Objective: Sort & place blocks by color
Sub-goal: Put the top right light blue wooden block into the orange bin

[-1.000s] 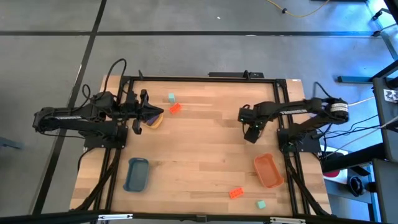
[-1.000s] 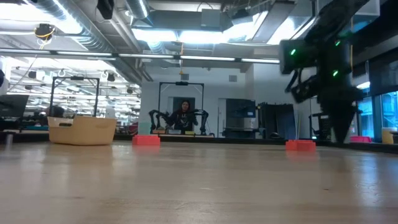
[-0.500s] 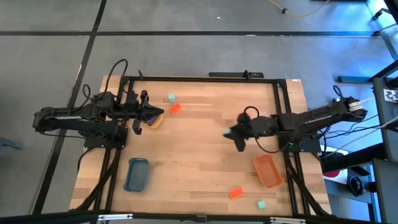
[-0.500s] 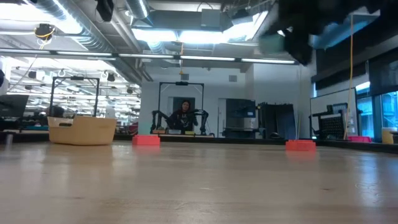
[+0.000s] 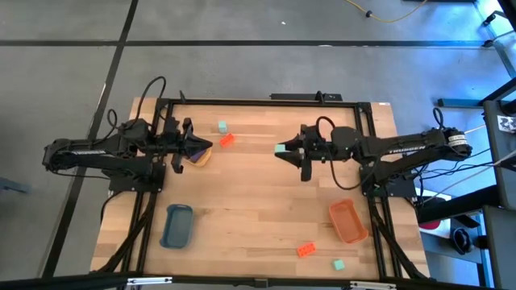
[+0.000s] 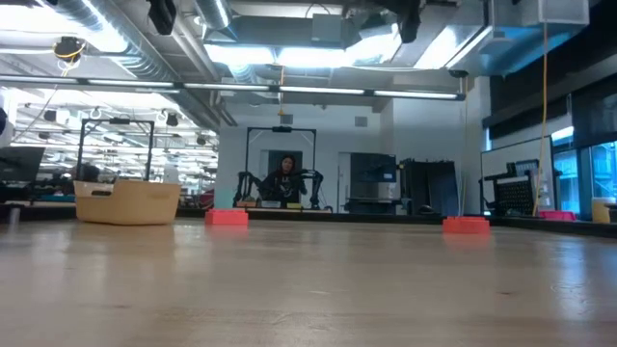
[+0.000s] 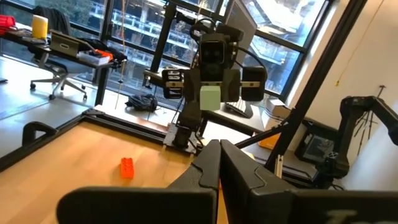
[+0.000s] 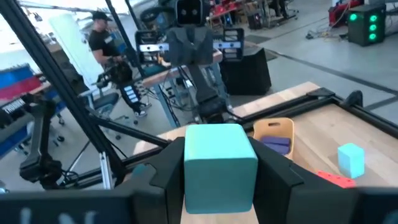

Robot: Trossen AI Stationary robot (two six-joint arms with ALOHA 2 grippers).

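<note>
Mint block (image 8: 220, 163) sits pinched in the right gripper (image 5: 280, 150) (carried high, presumably toward its tray); left gripper (image 5: 208, 148) rests closed, empty.

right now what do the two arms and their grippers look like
Both arms are dark, near-black jointed links on black bases, with black cables looping off them. The right arm bears small white lettering along its forearm. The left gripper and right gripper each end in two dark, blocky, angular fingers.

Two dark jointed arms, black looping cables, white lettering on right forearm.
</note>
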